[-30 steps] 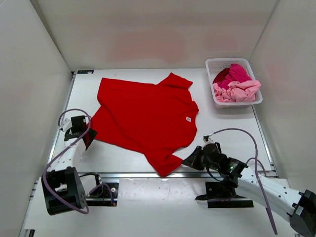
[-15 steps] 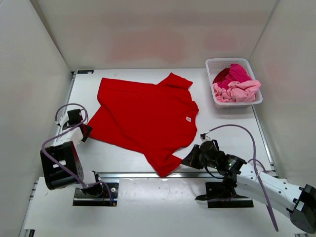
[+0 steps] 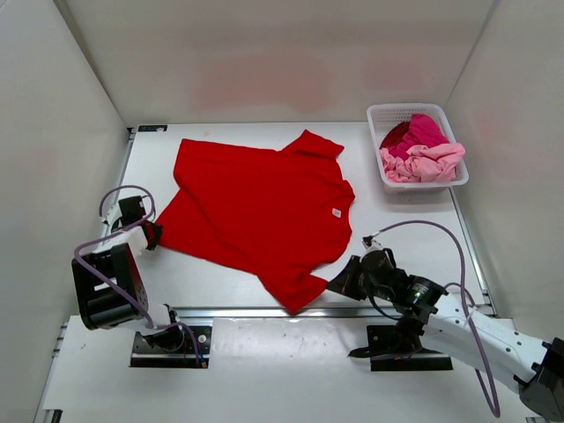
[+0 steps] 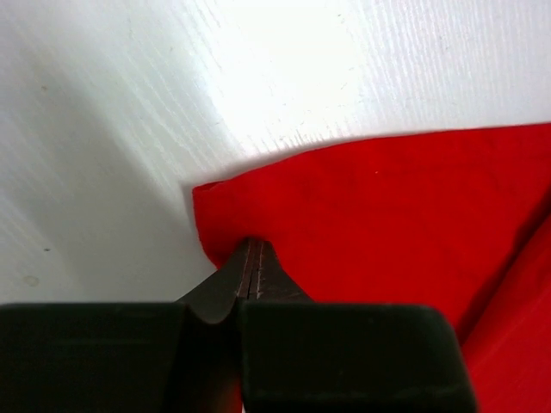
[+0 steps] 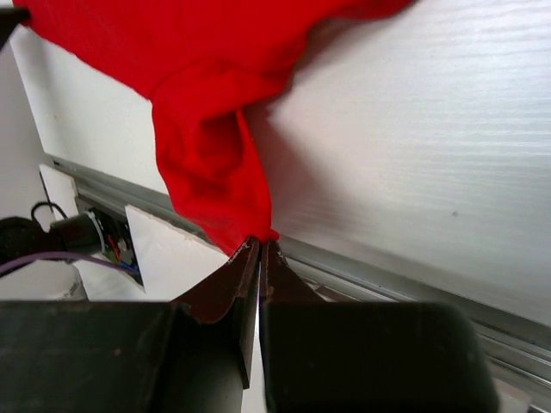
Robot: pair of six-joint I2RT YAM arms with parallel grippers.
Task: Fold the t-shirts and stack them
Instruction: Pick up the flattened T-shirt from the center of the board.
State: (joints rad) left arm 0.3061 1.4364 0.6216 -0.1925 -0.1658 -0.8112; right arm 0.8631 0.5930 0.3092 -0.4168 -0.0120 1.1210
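Note:
A bright red t-shirt (image 3: 256,207) lies spread flat on the white table, its white neck label (image 3: 336,212) toward the right. My left gripper (image 3: 155,234) sits at the shirt's near-left hem corner; the left wrist view shows it (image 4: 251,249) shut on that red corner (image 4: 387,215). My right gripper (image 3: 333,286) is at the near sleeve; the right wrist view shows it (image 5: 261,245) shut on the tip of the red sleeve (image 5: 207,155). A magenta t-shirt (image 3: 421,130) and a pale pink t-shirt (image 3: 427,163) lie crumpled in the basket.
The white lattice basket (image 3: 421,186) stands at the back right of the table. A metal rail (image 3: 264,311) runs along the table's near edge, right by the held sleeve. White walls close in the left, right and back sides.
The left gripper's jaws have closed onto the shirt's hem corner after the arm moved back and down. The right gripper stayed shut and shifted slightly right.

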